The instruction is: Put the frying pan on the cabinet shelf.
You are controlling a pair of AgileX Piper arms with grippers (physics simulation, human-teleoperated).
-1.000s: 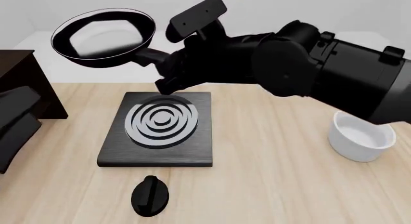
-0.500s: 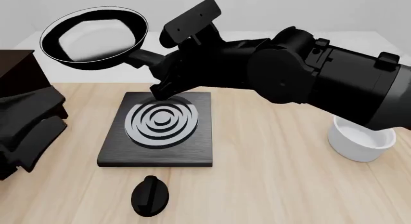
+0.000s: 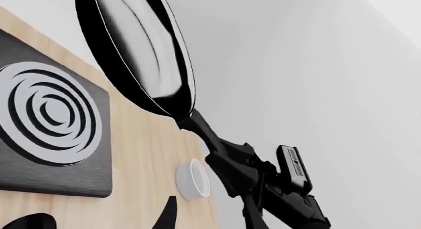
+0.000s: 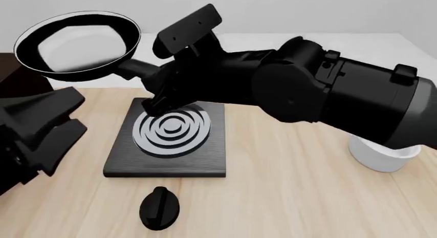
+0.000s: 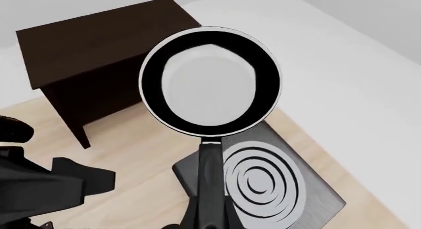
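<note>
Vs. a half-second back: frying pan (image 4: 77, 42) has shifted further left, left gripper (image 4: 44, 126) has come further into front view. Left to right: cabinet shelf (image 4: 15, 77) at table's left edge, mostly hidden; left gripper's fingers spread, holding nothing; pan in the air just right of the cabinet, left of stove plate (image 4: 167, 138); right gripper (image 4: 151, 79) clamps its handle. Count: one pan, one cabinet, one stove plate, one knob (image 4: 159, 208), one bowl (image 4: 382, 155).
</note>
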